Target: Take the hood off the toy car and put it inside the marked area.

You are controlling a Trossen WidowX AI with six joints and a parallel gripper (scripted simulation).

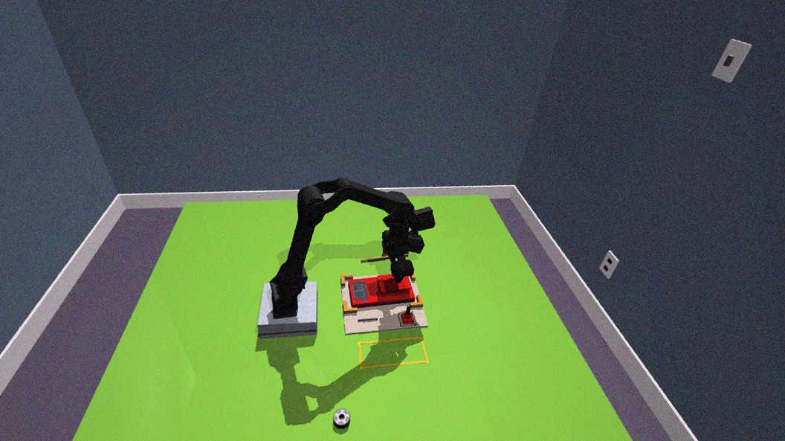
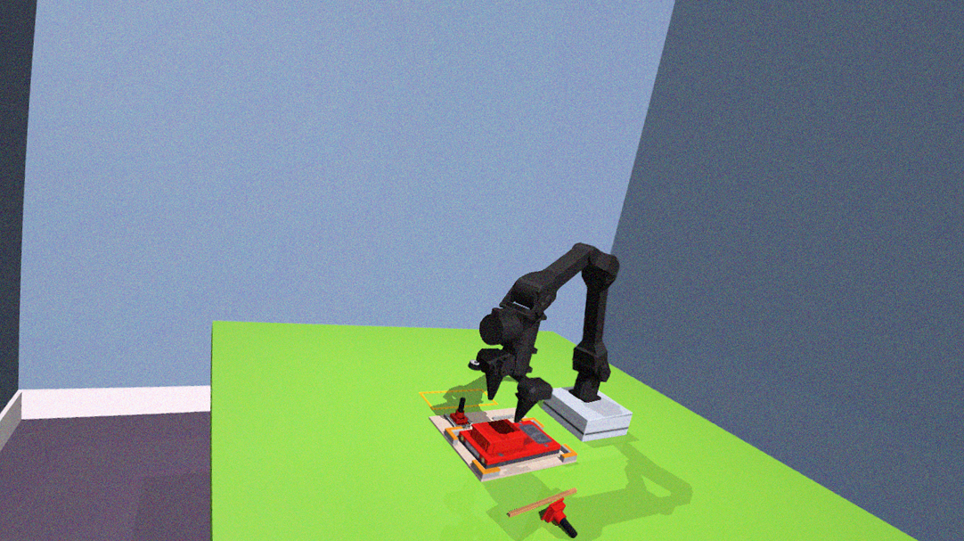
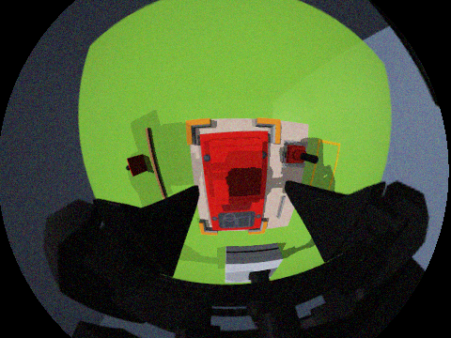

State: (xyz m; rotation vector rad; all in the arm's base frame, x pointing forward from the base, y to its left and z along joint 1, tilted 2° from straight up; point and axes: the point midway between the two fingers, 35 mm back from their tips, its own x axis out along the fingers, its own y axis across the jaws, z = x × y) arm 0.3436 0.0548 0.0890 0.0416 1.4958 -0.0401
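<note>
- In my top view the gripper [image 1: 401, 270] covers the right end of the car [image 1: 379, 289], so I cannot tell there whether the fingertips touch it.
- From the exterior view I cannot make out where the hood ends and the rest of the car [image 2: 508, 441] begins; its seams are too small.
- In the wrist view the black gripper body fills the lower part of the frame, hiding the table [image 3: 239, 51] below the fingers.
- The small red piece [image 3: 137, 164] at the wrist view's left is too blurred to identify.
- The round thing [image 1: 340, 418] at the top view's lower centre is too small to name.
</note>
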